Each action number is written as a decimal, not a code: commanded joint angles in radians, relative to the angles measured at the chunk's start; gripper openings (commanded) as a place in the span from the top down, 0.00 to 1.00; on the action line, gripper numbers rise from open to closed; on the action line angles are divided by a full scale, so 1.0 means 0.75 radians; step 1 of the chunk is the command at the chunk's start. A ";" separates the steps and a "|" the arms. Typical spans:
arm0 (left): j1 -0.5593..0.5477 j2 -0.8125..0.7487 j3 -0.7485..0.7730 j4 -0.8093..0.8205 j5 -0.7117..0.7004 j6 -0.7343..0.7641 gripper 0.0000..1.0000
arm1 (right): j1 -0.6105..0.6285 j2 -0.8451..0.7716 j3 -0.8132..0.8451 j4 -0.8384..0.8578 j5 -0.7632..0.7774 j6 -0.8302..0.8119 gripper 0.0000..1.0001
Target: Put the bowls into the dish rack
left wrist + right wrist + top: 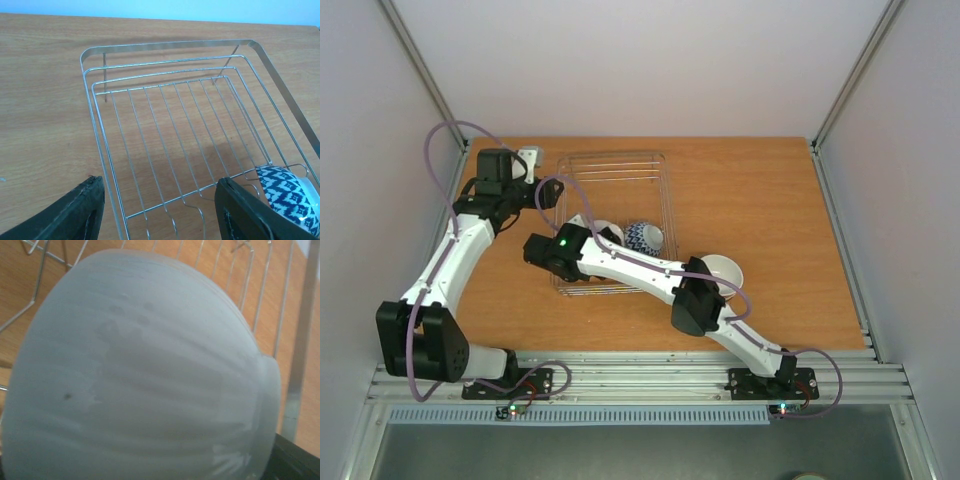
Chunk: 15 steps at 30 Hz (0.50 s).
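Pale bowl at the right fingers over the rack, left fingers idle at the far corner

The wire rack [665, 200] sits mid-worktop [770, 200]. A blue-patterned bowl [643, 237] stands inside it toward 4 o'clock, and a pale ribbed bowl [140, 380] sits just at that bowl's 9 o'clock, filling the right wrist view. Of the right fingers [297, 460] only a dark edge shows beside the pale bowl, so I cannot tell whether they grasp it or have let go. The left fingers [75, 212] are spread and released, holding nothing, at the rack's 10 o'clock corner. A white bowl [725, 270] rests on the worktop outside the rack at 4 o'clock.
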 commanded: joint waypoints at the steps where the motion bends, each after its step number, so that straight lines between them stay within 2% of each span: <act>1: 0.019 -0.047 0.005 0.047 -0.001 0.009 0.39 | -0.020 0.108 0.091 0.041 -0.014 -0.014 0.12; 5: 0.021 -0.049 0.005 0.045 0.007 0.009 0.39 | -0.021 0.133 0.111 0.050 0.007 -0.019 0.05; 9: 0.021 -0.049 0.003 0.047 0.012 0.009 0.39 | -0.025 0.145 0.111 0.048 0.029 -0.007 0.08; 11: 0.021 -0.050 0.000 0.049 0.019 0.009 0.39 | -0.027 0.148 0.110 0.043 0.042 0.002 0.16; 14: 0.021 -0.049 -0.003 0.053 0.027 0.005 0.39 | -0.026 0.142 0.110 0.032 0.067 0.022 0.35; 15: 0.021 -0.049 -0.003 0.053 0.030 0.005 0.39 | -0.025 0.138 0.110 0.028 0.079 0.031 0.46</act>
